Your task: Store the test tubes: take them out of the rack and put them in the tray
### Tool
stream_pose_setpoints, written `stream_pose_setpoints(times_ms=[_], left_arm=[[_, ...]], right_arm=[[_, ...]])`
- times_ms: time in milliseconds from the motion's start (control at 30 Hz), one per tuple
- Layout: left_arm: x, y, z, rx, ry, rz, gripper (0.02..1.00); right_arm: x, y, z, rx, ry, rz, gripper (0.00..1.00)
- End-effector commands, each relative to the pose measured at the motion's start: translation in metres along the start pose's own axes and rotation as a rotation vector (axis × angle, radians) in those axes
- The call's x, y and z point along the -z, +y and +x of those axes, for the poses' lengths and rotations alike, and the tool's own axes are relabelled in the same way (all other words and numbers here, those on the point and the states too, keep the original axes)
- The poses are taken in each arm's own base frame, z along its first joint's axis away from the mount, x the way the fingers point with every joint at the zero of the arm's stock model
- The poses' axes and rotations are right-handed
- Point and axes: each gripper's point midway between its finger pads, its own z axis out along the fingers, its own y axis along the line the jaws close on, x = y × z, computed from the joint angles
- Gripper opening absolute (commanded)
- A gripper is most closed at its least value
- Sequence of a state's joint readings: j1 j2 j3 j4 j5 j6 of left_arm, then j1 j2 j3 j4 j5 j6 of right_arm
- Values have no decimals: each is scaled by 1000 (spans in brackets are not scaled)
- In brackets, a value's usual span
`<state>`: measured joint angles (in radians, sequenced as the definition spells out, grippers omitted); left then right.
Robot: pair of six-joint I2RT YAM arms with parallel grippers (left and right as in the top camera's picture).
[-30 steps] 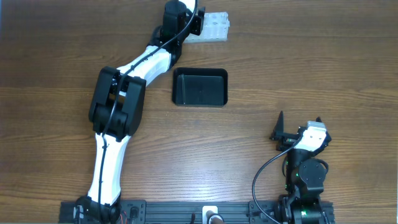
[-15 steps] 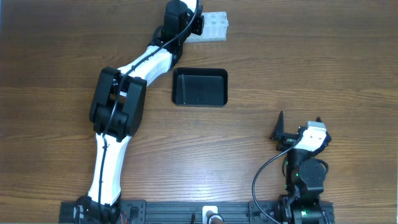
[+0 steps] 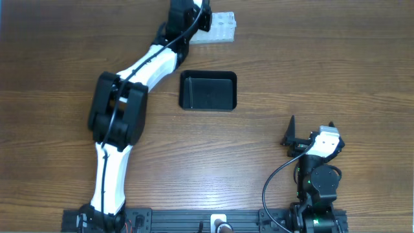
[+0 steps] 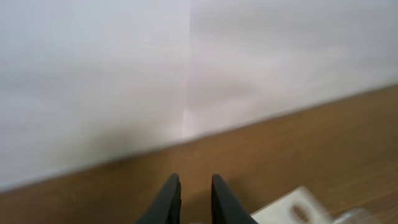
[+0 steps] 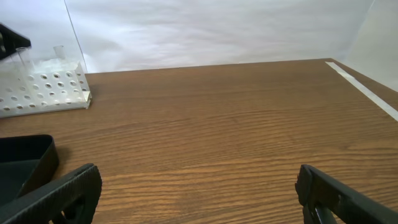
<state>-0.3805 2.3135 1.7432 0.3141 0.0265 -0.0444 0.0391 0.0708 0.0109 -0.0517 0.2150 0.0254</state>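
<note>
**Reporter:** Where is the left gripper (image 4: 195, 183)?
**Observer:** Up beside the white perforated plastic rack (image 3: 221, 27). It is nearly closed.
**Reporter:** And the clear test tubes (image 5: 60, 53)?
**Observer:** Upright in the rack, near that gripper.
**Reporter:** The right gripper (image 5: 198, 174)?
**Observer:** Spread wide and holding nothing, well above the brown wooden tabletop (image 3: 336, 65). The black rectangular plastic tray (image 3: 208, 90) lies between the two grippers.

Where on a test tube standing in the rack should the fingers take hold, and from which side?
Grip the test tube by its bare top, which sticks up above the rack. Come straight down from above: it stands upright, and its lower part sits inside the rack, so the sides are walled off.
</note>
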Motion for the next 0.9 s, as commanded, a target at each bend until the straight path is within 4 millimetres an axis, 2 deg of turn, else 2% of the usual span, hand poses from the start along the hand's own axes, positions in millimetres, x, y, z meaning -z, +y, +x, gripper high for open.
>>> stream_pose_setpoints(times_ms=[33, 100, 167, 233, 300, 400, 500, 633, 767, 900], left_arm=[[65, -5, -140, -21, -230, 4, 137], [86, -7, -165, -21, -254, 5, 137], [107, -9, -182, -20, -248, 5, 137], [123, -12, -184, -7, -196, 10, 139], [135, -18, -173, 22, -105, 16, 134], [145, -26, -131, 70, 91, 20, 132], [154, -33, -67, 127, 341, -13, 95], [158, -36, -3, 158, 523, -80, 93], [153, -37, 47, 216, 623, -114, 110], [151, -35, 84, 275, 697, -155, 95]], right_arm=[[0, 1, 2, 1, 2, -6, 993], [0, 1, 2, 1, 2, -6, 991], [0, 1, 2, 1, 2, -5, 991], [0, 1, 2, 1, 2, -6, 991], [0, 1, 2, 1, 2, -5, 991], [0, 1, 2, 1, 2, -6, 991], [0, 1, 2, 1, 2, -6, 991], [0, 1, 2, 1, 2, -6, 993], [0, 1, 2, 1, 2, -5, 993], [0, 1, 2, 1, 2, -6, 991]])
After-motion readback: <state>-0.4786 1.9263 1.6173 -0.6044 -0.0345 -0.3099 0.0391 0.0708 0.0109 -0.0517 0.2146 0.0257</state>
